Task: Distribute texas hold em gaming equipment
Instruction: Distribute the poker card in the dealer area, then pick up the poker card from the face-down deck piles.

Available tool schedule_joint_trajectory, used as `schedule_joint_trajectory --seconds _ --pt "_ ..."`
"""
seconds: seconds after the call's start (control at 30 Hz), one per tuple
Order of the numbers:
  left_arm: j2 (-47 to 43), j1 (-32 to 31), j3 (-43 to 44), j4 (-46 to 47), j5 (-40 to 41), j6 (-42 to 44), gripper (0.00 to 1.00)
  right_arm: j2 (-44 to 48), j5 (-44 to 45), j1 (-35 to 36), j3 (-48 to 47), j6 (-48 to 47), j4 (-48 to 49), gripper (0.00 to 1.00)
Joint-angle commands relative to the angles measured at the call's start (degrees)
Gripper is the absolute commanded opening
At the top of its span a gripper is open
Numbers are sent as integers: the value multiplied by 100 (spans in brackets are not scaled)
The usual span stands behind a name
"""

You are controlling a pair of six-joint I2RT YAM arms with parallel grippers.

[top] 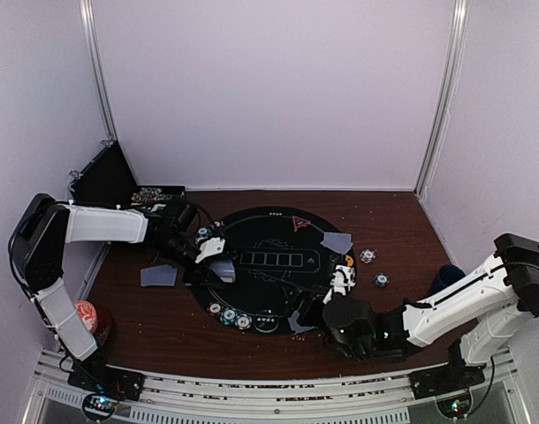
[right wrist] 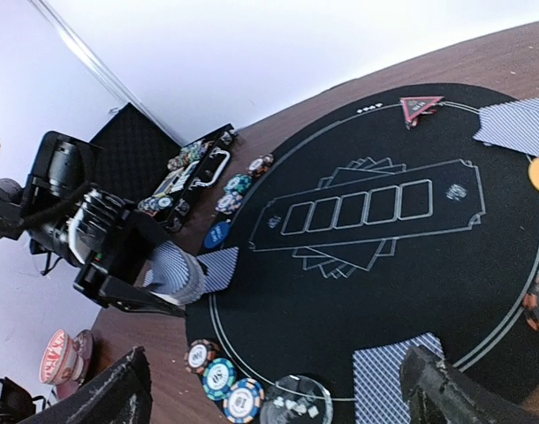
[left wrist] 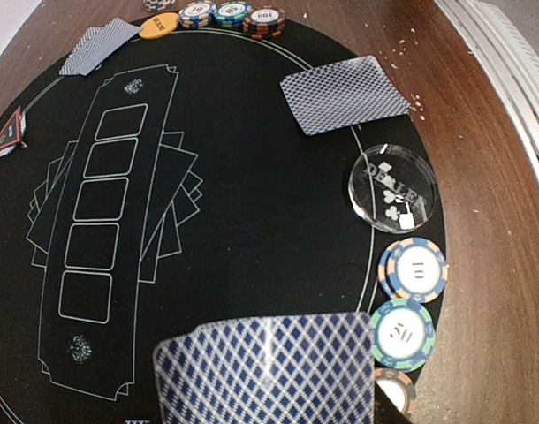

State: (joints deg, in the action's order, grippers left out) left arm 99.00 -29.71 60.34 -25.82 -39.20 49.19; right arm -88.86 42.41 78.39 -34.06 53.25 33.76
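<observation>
Pale lilac-white walls [top: 278, 88] fill the upper frame, with silvery metal posts [top: 96, 79] at upper left and right. A dark brown wooden table [top: 402, 221] spreads below.

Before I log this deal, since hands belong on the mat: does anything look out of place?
Yes. Some face-down cards lie off the black mat, on bare wood to its left; the other dealt cards sit on or overlap the mat. Pale crumbs also speckle the wood.
</observation>
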Motion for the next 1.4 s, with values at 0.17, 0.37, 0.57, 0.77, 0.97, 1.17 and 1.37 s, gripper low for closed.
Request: schedule_joint_trajectory --seconds 0.17,0.37,0.57,0.77,0.97,1.17,1.37 --pt "14 -8 86 51 22 40 42 -516 -3839 -1537 -573 -878 691 99" --pt "-1 -44 70 51 53 62 42 -1440 -5178 -1878 -1651 -1193 496 93" --pt "-61 -67 28 51 22 97 42 -2267 -5793 -1943 -2612 -1322 90 90" --pt "-118 -88 -13 43 -15 148 42 -2650 -5962 -2116 -2908 -1267 37 86" --pt "-134 -119 -35 31 -30 217 42 -2870 -6193 -2292 -3069 -1273 66 85" --pt "-140 -131 -48 -10 -70 258 42 -3134 -6460 -2382 -3296 -1192 125 83" --pt "-153 -149 -66 -10 -70 285 42 -3396 -6769 -2437 -3607 -1115 45 79"
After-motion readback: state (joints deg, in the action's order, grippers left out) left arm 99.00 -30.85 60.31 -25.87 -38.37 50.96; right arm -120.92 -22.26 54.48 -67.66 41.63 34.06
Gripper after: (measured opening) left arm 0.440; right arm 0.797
